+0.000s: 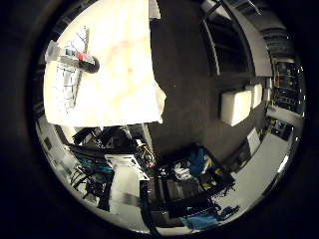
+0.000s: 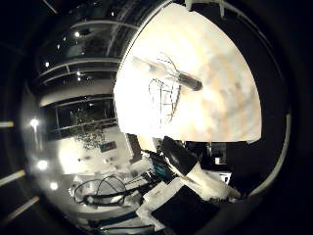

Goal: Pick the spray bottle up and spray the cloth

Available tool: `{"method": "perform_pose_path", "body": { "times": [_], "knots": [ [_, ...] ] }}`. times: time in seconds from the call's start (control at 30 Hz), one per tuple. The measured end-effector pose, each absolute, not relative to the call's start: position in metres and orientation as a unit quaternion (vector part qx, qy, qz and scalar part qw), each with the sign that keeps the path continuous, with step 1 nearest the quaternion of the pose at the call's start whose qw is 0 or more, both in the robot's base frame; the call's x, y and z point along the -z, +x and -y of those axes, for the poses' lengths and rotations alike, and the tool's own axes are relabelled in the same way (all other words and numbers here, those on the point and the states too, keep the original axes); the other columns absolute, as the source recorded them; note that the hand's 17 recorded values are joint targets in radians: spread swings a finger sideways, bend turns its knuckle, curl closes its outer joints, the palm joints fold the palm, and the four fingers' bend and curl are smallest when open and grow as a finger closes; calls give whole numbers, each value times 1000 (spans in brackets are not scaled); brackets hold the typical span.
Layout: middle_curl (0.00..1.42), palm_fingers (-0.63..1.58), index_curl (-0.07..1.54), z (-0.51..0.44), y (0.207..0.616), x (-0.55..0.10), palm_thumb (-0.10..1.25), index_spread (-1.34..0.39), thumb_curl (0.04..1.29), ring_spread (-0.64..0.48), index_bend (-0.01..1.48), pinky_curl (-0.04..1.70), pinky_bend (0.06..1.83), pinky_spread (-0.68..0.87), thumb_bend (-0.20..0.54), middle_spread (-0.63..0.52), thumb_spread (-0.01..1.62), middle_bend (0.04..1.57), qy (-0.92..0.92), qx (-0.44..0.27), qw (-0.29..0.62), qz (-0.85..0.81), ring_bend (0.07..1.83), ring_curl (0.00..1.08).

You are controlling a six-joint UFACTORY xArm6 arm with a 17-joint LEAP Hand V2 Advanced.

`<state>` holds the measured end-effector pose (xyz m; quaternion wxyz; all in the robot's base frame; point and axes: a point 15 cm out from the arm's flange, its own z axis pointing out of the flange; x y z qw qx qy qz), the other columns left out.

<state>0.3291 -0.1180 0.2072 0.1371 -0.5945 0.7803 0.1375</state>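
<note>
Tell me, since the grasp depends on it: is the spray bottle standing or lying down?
Standing. The spray bottle stands upright beside the checked cloth on the table, dark bottom end off the cloth.

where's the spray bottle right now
The spray bottle stands on the pale table, on or right beside the checked cloth, far from the palm in both views.
</note>
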Motion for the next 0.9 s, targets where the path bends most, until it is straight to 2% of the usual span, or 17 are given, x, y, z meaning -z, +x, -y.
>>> {"method": "perform_pose_path", "body": {
  "times": [0.2,0.33,0.9],
  "knots": [
    [345,26,270,104,331,-180,480,-215,304,227,155,289,476,388,-26,152,1047,225,-569,-183,171,-784,355,238],
    [340,28,264,101,336,-160,472,-204,304,237,150,288,452,392,-27,173,1032,226,-552,-176,202,-790,346,240],
    [336,39,245,61,331,-89,469,-178,302,242,144,302,444,406,-27,193,1015,243,-481,-236,285,-795,364,253]
  ]
}}
